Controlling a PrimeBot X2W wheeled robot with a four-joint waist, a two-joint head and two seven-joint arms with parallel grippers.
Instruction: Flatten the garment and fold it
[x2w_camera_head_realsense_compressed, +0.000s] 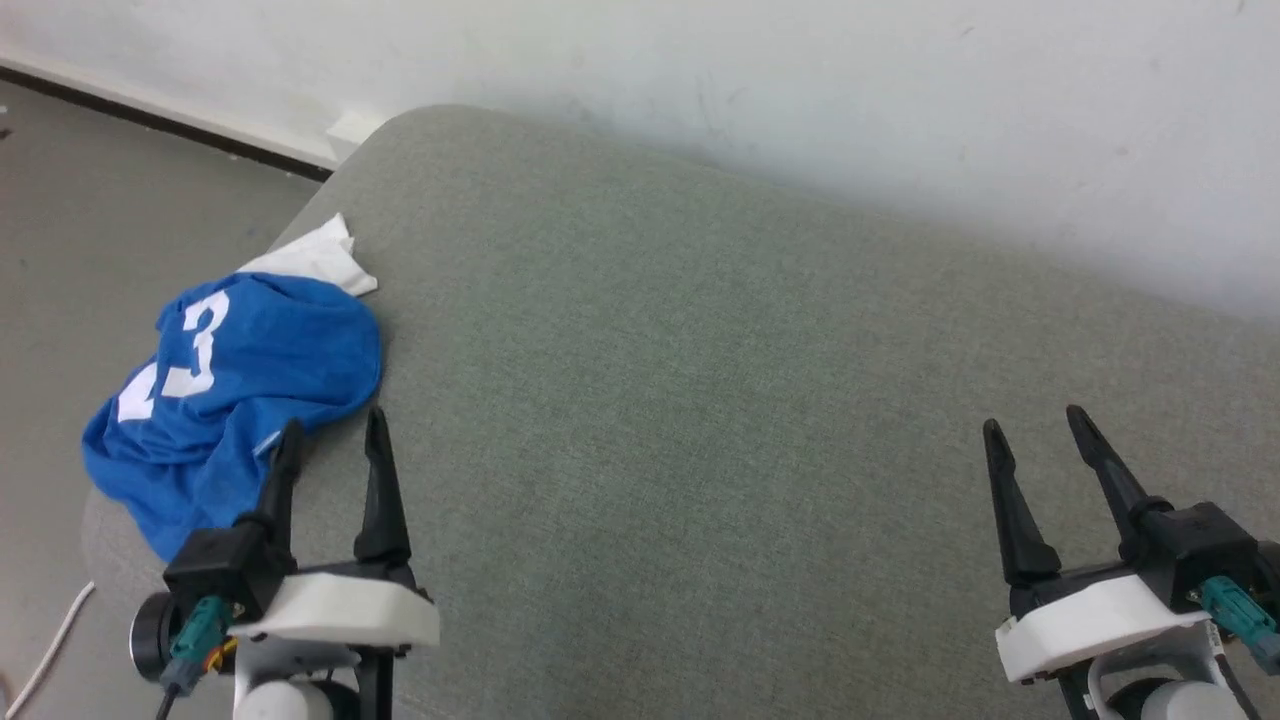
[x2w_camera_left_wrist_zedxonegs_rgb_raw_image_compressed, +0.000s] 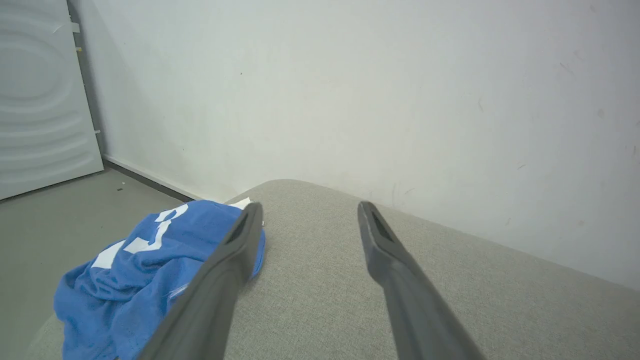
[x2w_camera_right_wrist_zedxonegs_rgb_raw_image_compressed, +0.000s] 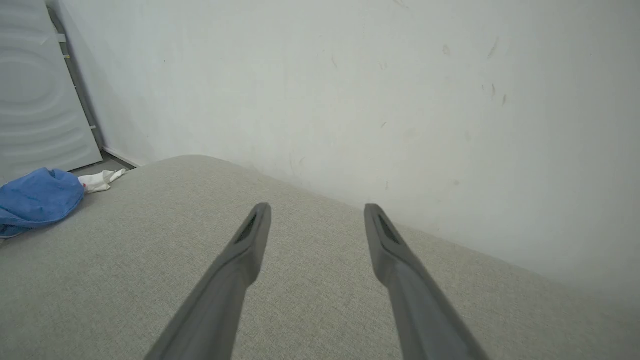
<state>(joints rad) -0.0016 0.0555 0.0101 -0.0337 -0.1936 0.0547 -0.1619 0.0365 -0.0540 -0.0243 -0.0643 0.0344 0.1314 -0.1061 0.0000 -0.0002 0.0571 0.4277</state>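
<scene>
Dark plastic fingers of the left gripper (x2w_camera_head_realsense_compressed: 334, 420) stand wide apart with nothing between them, well above the grey fabric cushion (x2w_camera_head_realsense_compressed: 700, 420). One finger crosses the near edge of the garment (x2w_camera_head_realsense_compressed: 250, 370) in the head view; it does not touch the cloth. The right gripper (x2w_camera_head_realsense_compressed: 1033, 418) is likewise spread and empty, well apart from the garment, over bare cushion on the far right.

The garment lies bunched in a blue heap at the cushion's left corner, part of it drooping over the rounded edge toward the floor (x2w_camera_head_realsense_compressed: 80, 200). White numerals show creased across its top, and a white sleeve (x2w_camera_head_realsense_compressed: 320, 255) pokes out behind, toward the wall (x2w_camera_head_realsense_compressed: 800, 80).

By my reading, none of the task is done. The cloth is neither spread nor squared, and no fold is started. What is left is everything: take hold of the heap, draw it onto the open middle of the cushion, pull it flat, then fold it. The left gripper looks best placed to begin.
</scene>
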